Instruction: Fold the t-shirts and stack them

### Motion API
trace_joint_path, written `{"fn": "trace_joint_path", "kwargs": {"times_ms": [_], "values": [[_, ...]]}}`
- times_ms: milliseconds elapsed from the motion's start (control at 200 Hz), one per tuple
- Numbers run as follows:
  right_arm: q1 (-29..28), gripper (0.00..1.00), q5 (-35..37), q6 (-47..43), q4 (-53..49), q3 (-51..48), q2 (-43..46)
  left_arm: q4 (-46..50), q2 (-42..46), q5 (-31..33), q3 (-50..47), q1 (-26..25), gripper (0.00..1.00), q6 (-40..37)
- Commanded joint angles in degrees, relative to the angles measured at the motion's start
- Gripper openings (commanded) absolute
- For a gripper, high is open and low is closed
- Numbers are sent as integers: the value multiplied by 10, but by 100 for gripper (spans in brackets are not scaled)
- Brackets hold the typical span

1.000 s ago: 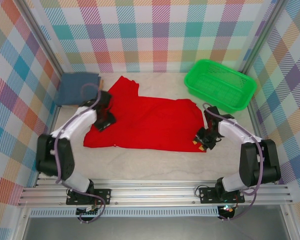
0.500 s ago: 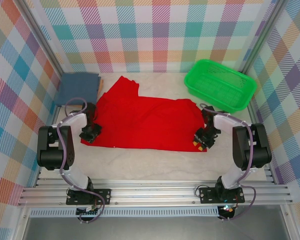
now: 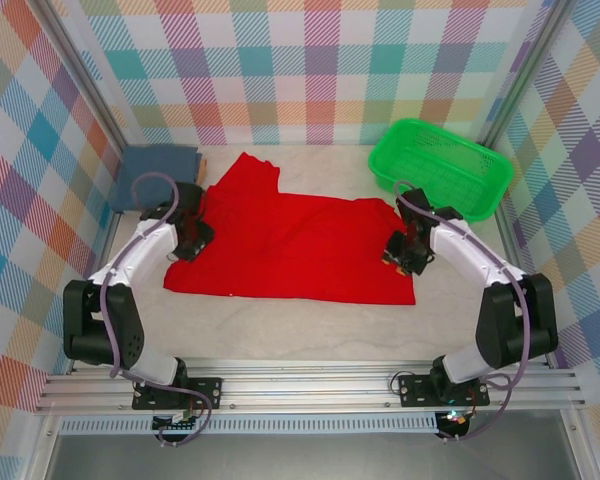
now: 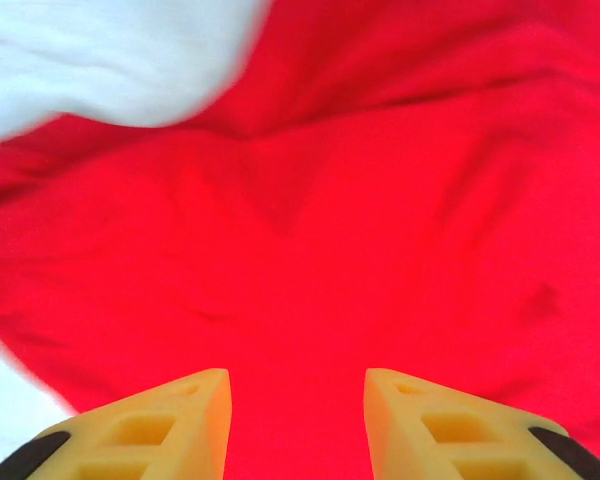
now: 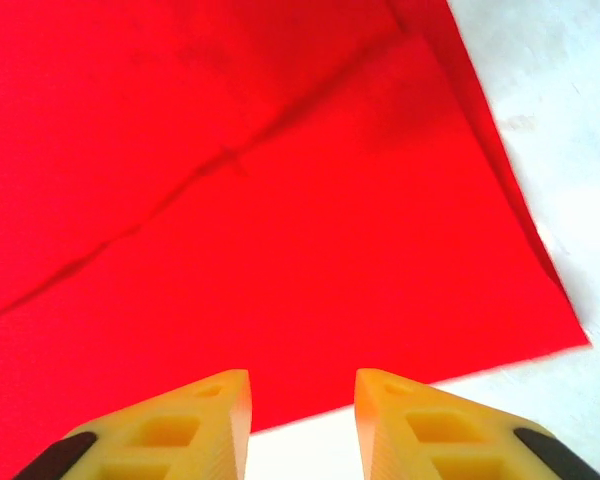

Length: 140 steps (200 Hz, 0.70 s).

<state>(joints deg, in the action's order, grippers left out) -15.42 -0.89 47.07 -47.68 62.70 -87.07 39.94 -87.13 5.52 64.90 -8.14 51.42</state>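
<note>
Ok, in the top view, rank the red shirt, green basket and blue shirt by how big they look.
1. red shirt, spread flat, by far the largest
2. green basket
3. blue shirt, folded, smallest

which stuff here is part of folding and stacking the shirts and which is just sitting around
Part of the job:
- red t-shirt, spread out mid-table
- slate-blue t-shirt, folded, back-left corner

Just lying about:
- green mesh basket, back right, nothing in it
</note>
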Motion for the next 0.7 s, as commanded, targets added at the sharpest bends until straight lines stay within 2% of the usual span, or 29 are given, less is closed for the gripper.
{"fn": "trace_joint_path", "kwargs": {"times_ms": [0,130,240,315,495,610,695], "values": [[-4,28,-17,-12,30,22,-84,-30,-81,-41,20,-3,38,21],[-9,27,-10,15,27,25,-137,-25,-163,-45,36,0,36,10],[-8,27,2,33,0,5,-164,-14,-161,-16,-12,0,36,21],[-9,27,9,41,-28,-17,-167,-6,-131,-4,-69,0,35,39],[-11,28,4,45,-45,-112,-86,30,4,36,-217,-3,35,75],[-23,28,-11,49,-59,-146,-52,46,80,38,-272,-4,35,88],[-35,28,-30,61,-64,-161,-37,54,102,37,-288,-3,35,88]]}}
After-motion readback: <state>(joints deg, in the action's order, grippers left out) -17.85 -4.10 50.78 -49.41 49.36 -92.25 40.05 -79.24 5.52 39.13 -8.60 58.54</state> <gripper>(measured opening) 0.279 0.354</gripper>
